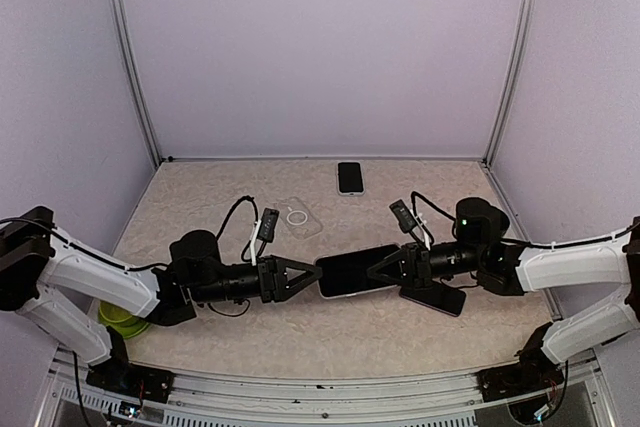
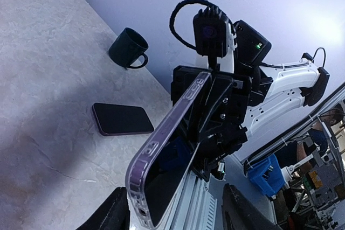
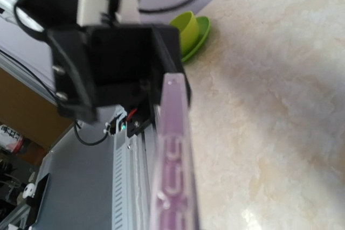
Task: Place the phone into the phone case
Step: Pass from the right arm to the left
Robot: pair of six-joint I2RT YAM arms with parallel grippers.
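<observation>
Phone point(image 1: 350, 274) midair; second phone point(image 1: 433, 297), mug point(image 2: 128, 48) nearby

Both arms reached inward over the tabletop point(image 1: 200, 197) from the near corners, forearms low and nearly level, so that the two tools faced each other tip to tip at the middle. The left arm point(image 1: 95, 282) bent at the elbow near its base and stretched to the right. Its left tool point(image 1: 312, 278) stood with jaws parted. In the left wrist view its fingers point(image 2: 116, 215) sat wide on either side of the near end of the phone point(image 1: 345, 275); whether they touched it could not be told. The right arm point(image 1: 575, 265) stretched to the left. The right tool point(image 1: 378, 269) was clamped on the phone's other end, holding it off the tabletop.
</observation>
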